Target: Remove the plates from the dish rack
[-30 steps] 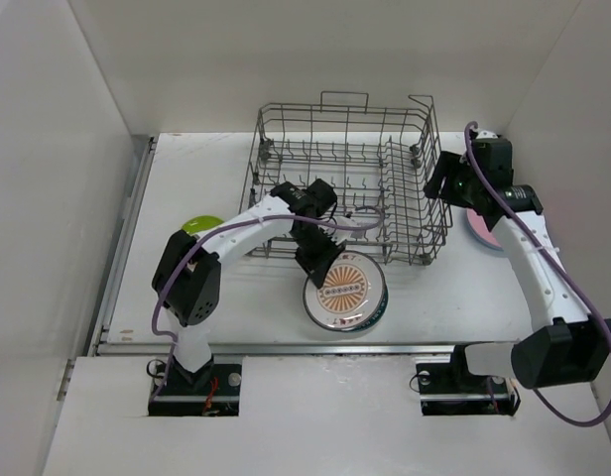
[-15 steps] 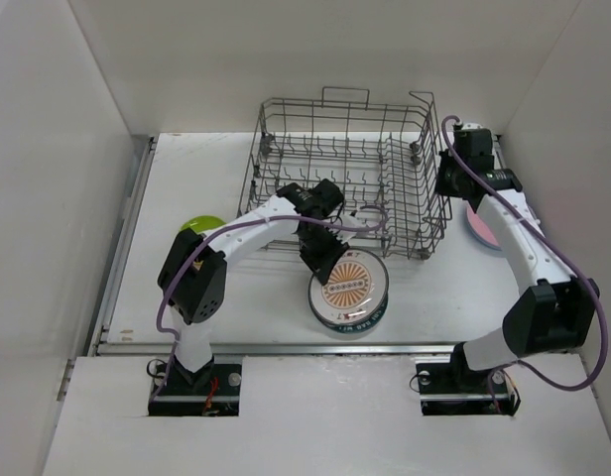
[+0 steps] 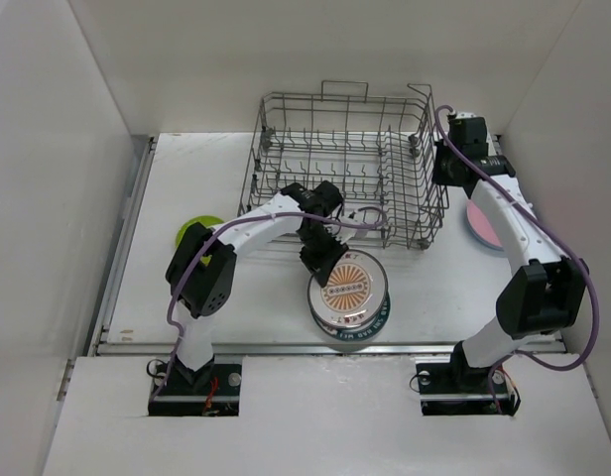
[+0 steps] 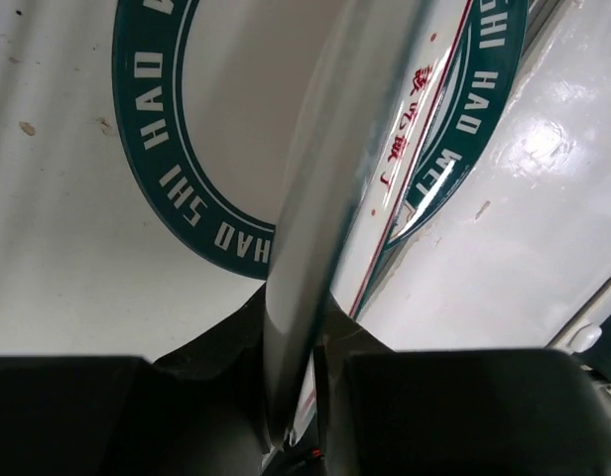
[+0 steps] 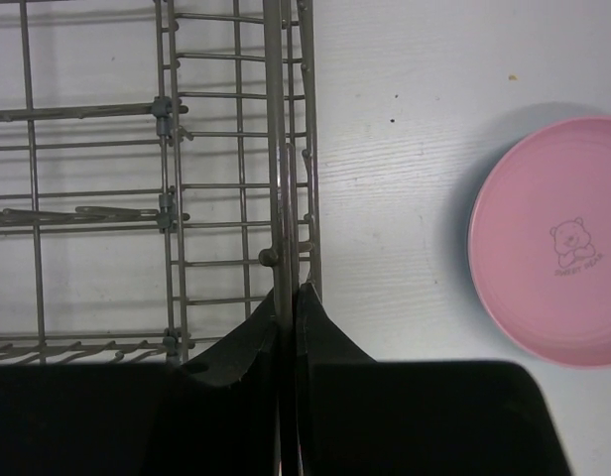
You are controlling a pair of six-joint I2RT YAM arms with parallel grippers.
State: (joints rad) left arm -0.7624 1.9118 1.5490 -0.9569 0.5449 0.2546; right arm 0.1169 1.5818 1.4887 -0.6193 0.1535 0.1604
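Observation:
My left gripper (image 3: 321,254) is shut on the far rim of a white plate with an orange sunburst pattern (image 3: 347,286). This plate lies over a stack with teal rims (image 3: 357,323), in front of the dish rack (image 3: 286,149). In the left wrist view the plate's edge (image 4: 315,198) runs up from between the jaws of the left gripper (image 4: 305,342), above a teal lettered rim (image 4: 147,149). My right gripper (image 5: 289,295) is shut on the rim wire of the dish rack (image 5: 278,119), at its right wall. No plates show inside the rack.
A pink plate (image 3: 484,220) (image 5: 553,243) lies on the table right of the rack. A lime green plate (image 3: 193,234) lies at the left, partly behind my left arm. White walls close in both sides and the back.
My right gripper has moved slightly along the rack's right wall and shut on its wire. My left gripper has shifted the patterned plate slightly.

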